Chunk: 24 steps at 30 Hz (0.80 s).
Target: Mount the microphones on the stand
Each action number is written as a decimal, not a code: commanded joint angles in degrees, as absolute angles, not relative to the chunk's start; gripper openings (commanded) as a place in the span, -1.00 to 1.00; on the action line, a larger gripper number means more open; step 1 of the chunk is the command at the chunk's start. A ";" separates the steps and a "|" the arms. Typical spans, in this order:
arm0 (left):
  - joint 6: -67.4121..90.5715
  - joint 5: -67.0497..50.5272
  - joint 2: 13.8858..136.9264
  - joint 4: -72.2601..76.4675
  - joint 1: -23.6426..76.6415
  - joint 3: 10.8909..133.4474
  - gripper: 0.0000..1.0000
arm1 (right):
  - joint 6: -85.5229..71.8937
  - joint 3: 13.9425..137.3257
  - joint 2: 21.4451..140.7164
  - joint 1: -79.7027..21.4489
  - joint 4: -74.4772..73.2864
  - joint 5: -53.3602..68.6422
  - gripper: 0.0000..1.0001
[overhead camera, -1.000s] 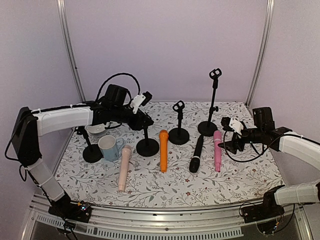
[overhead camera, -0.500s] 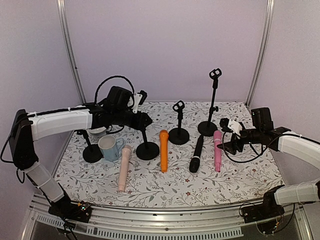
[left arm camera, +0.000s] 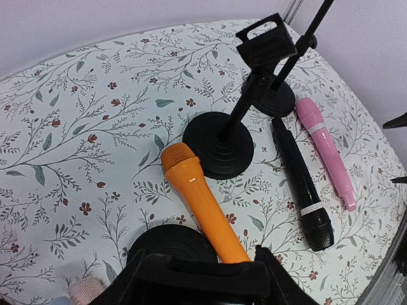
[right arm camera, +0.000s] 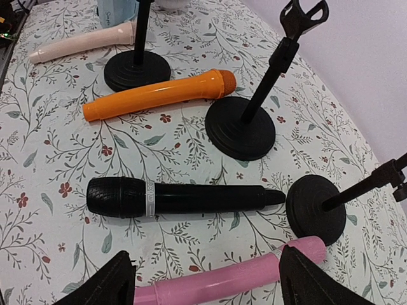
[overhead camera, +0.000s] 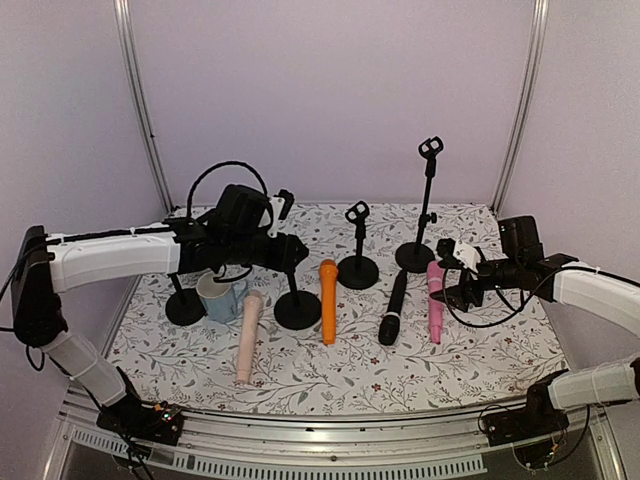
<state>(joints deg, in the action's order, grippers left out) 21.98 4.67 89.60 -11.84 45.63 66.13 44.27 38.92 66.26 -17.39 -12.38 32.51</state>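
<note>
Held stand (overhead camera: 297,308) slid nearer, mug (overhead camera: 217,297) lettering unreadable

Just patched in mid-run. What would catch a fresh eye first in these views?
Four microphones lie in a row on the floral table: beige-pink, orange, black, pink, none yet on the black stands behind. The right gripper hovers open over the pink one; the left gripper seems closed on a short stand beside the mug.
</note>
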 commanded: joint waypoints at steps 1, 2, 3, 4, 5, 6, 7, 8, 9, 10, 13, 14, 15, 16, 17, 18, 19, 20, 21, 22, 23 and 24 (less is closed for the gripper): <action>24.88 7.67 85.59 -10.34 48.79 64.92 -0.65 | 40.69 40.88 69.57 -20.52 -12.18 37.15 0.55; 25.09 8.30 85.00 -10.52 49.31 64.42 -0.65 | 39.33 41.94 70.42 -21.69 -12.21 37.22 0.52; 25.32 8.83 84.35 -10.52 49.79 63.83 -0.65 | 38.46 42.76 71.15 -23.30 -12.26 37.26 0.49; 25.64 9.32 83.61 -10.61 50.29 63.28 -0.66 | 37.36 43.46 71.69 -24.57 -12.18 37.22 0.46; 25.93 9.88 82.56 -10.69 50.66 62.55 -0.66 | 36.04 44.17 72.32 -25.86 -11.97 37.18 0.43; 26.26 10.30 81.58 -10.84 51.05 61.98 -0.66 | 35.24 44.90 72.86 -27.02 -11.69 37.18 0.42; 26.45 10.70 80.72 -10.81 51.46 61.36 -0.66 | 34.19 45.65 73.43 -28.25 -11.24 37.24 0.42; 26.97 10.93 79.73 -10.73 51.73 60.64 -0.67 | 33.40 46.50 74.04 -29.27 -10.95 37.34 0.42; 27.46 10.84 78.80 -10.32 51.95 59.93 -0.67 | 32.12 47.41 74.79 -30.38 -10.76 37.35 0.40; 27.91 10.43 77.88 -9.66 52.01 59.15 -0.68 | 31.45 48.36 75.94 -31.36 -10.79 37.46 0.39; 29.42 9.37 75.27 -6.06 52.16 56.45 -0.68 | 29.19 50.78 78.73 -34.09 -9.64 37.39 0.35; 29.80 9.16 74.70 -5.09 52.21 55.82 -0.68 | 28.54 51.19 79.66 -35.20 -8.69 36.57 0.34; 30.18 9.14 74.24 -4.56 52.21 55.46 -0.68 | 28.03 51.64 80.60 -36.39 -7.55 35.73 0.34; 30.56 9.27 73.92 -4.34 52.22 55.32 -0.68 | 27.43 51.87 81.54 -37.64 -6.12 34.45 0.33; 30.82 9.43 73.65 -4.27 52.25 55.36 -0.68 | 26.93 52.19 82.46 -39.13 -4.45 33.13 0.34; 31.14 9.48 73.47 -4.30 52.21 55.48 -0.68 | 26.71 52.54 83.49 -41.07 -2.83 32.15 0.34; 31.50 9.49 73.27 -4.24 52.22 55.38 -0.69 | 26.43 52.93 84.64 -41.93 -1.29 31.28 0.35; 31.99 9.43 73.10 -4.18 52.24 55.37 -0.69 | 26.19 53.46 85.86 -43.65 0.07 30.72 0.35; 32.47 9.24 73.04 -4.07 52.23 55.31 -0.70 | 25.64 54.20 87.14 -44.82 1.40 30.14 0.36; 32.78 8.91 72.87 -3.80 52.28 55.14 -0.70 | 25.00 54.86 88.48 -45.90 2.77 29.70 0.36; 33.20 8.66 72.80 -3.68 52.26 54.97 -0.71 | 24.21 55.64 89.74 -47.01 4.07 29.20 0.37; 33.67 8.54 72.59 -3.69 52.21 54.87 -0.71 | 23.75 56.35 91.11 -48.08 5.18 28.57 0.37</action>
